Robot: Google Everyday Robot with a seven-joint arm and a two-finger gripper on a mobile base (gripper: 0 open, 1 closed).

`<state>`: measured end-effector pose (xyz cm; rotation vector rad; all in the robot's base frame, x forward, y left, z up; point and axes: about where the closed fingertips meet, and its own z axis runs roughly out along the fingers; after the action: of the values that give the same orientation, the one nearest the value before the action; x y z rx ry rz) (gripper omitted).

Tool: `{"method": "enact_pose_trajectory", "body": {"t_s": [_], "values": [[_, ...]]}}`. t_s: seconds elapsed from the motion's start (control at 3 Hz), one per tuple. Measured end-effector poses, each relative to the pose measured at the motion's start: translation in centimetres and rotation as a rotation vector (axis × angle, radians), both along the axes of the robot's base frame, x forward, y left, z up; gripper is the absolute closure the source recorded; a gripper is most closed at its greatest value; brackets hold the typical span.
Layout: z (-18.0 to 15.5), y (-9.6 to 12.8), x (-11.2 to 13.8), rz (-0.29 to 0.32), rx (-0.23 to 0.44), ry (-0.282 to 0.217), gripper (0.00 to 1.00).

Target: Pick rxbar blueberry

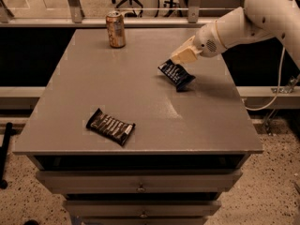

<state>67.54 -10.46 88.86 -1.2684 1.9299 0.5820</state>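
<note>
The rxbar blueberry (176,74) is a small dark navy bar with pale lettering, right of the table's middle. It hangs tilted, its upper end pinched by my gripper (176,60), its lower end at or just above the table top. The gripper's cream fingers (185,56) are shut on that upper end. My white arm (243,22) reaches in from the upper right.
A longer dark brown bar with white lettering (110,126) lies near the front left of the grey table (140,93). A tan can (116,29) stands upright at the back left. Drawers sit under the table's front edge. A cable hangs at the right.
</note>
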Motion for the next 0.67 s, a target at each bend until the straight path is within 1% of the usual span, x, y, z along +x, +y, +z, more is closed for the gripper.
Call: {"method": "enact_pose_trajectory", "body": {"t_s": [0.33, 0.67], "values": [[2.8, 0.0, -0.3, 0.025, -0.004, -0.029, 1.00], [7.7, -1.8, -0.3, 0.007, 0.000, -0.108, 1.00]]}}
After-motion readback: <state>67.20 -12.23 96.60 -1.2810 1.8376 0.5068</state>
